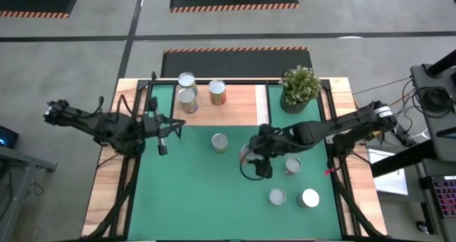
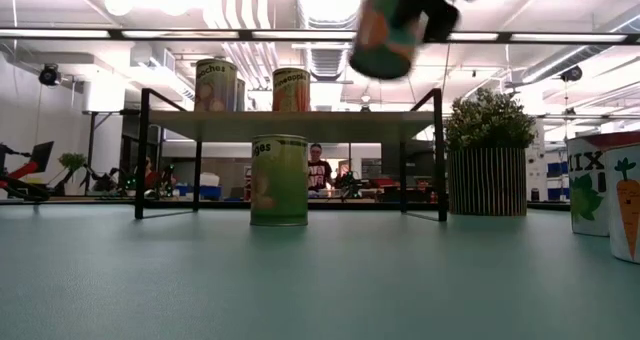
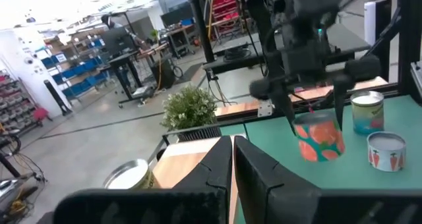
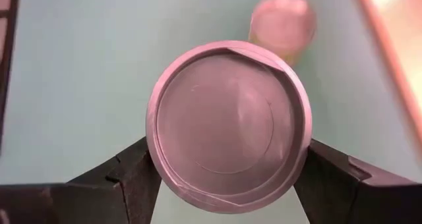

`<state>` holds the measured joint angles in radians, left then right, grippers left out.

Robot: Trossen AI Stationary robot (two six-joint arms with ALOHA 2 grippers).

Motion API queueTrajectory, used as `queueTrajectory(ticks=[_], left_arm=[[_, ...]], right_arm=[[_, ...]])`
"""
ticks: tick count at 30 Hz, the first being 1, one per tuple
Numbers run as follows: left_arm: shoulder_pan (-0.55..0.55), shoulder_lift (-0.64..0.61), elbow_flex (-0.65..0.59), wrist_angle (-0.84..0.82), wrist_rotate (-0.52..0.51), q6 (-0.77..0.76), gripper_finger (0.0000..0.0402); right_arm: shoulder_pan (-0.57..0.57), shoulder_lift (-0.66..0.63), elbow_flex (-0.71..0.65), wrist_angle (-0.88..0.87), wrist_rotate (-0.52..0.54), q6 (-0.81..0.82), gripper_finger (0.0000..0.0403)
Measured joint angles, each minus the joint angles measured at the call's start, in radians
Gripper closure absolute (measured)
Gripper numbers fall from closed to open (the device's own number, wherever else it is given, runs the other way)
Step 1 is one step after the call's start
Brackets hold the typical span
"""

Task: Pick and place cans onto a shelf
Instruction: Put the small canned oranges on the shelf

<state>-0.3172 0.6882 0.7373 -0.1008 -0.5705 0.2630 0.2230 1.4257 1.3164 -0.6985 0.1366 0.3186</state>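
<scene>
Green-labelled can (image 1: 220, 143) stands between the shelf (image 1: 235, 105) and the right hand (image 4: 227, 174) gripping a lifted can (image 4: 229, 126).

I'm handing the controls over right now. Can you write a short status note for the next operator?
Right tool: shut on a silver-topped metal can with a peach-and-green label, lifted clear of the green mat, short of the shelf.
Left tool: shut, empty, waiting at the left end of the low light-wood shelf on black legs.
Done: three cans stand on the shelf, two at its left end, one at its middle.
Left: place the held can on the shelf, then the four on the mat: one in front of the shelf, one beside the right tool, two nearer the front edge.
</scene>
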Motion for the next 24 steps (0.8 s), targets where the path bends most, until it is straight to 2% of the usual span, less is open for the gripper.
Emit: queueTrajectory(ticks=[7,13,19,24], left_arm=[[0.000,-0.050,-0.026,0.042,0.000,0.005,0.0402],[0.000,-0.056,-0.028,0.041,0.001,0.005,0.0402],[0.000,-0.052,-0.028,0.040,0.001,0.005,0.0402],[0.000,-0.052,-0.028,0.031,0.001,0.002,0.0402]], right_arm=[[-0.092,0.089,0.254,-0.159,0.005,-0.111,0.0129],[-0.220,0.188,0.393,-0.297,0.004,-0.233,0.0129],[-0.346,0.276,0.440,-0.326,-0.028,-0.336,0.0129],[-0.391,0.306,0.444,-0.350,-0.041,-0.364,0.0129]])
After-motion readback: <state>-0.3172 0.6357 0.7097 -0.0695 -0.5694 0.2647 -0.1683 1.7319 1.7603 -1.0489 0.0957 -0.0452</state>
